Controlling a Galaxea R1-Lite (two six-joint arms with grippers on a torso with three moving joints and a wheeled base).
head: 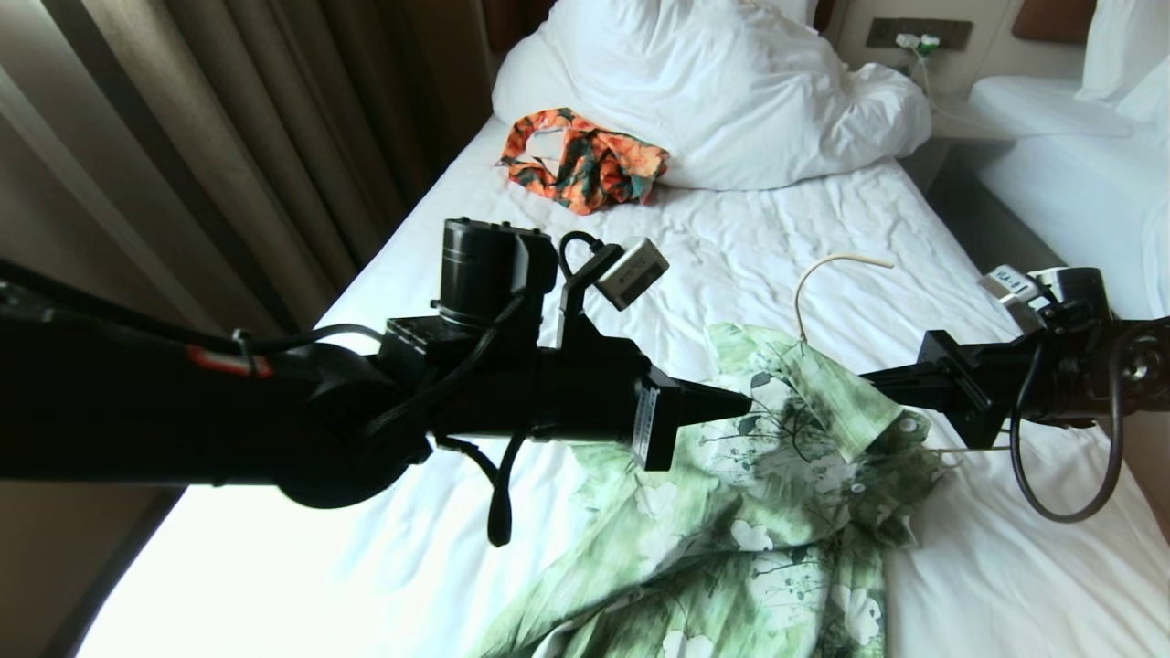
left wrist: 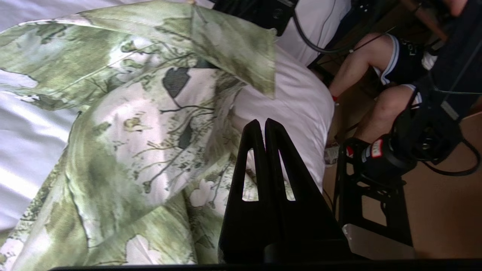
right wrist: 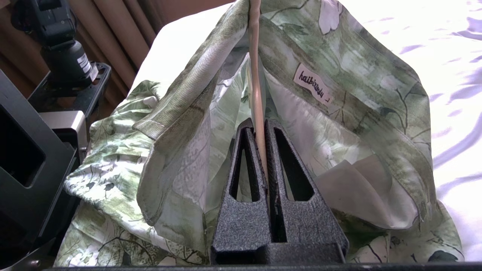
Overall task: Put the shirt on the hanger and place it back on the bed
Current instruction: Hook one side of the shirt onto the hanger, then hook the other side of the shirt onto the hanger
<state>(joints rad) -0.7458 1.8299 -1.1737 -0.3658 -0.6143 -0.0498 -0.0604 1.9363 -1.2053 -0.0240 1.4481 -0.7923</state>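
Directly at the shirt (right wrist: 339, 124) collar, right tool (right wrist: 261, 126) pinches the hanger (right wrist: 257, 75).

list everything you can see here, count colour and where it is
shirt: 1, green and white floral, lying on the near part of the bed, collar draped over the hanger
hanger: 1, cream, hook sticking up out of the collar
bed: 1, white wrinkled sheet, under everything
orange garment: 1, orange and dark green, far end by the duvet
duvet: 1, white, heaped at the head
second bed: 1, white, at the right
curtain: 1, brown, at the left
person's legs: beside the bed
left gripper: black, shut, empty, at the shirt
right gripper: black, shut on the hanger wire
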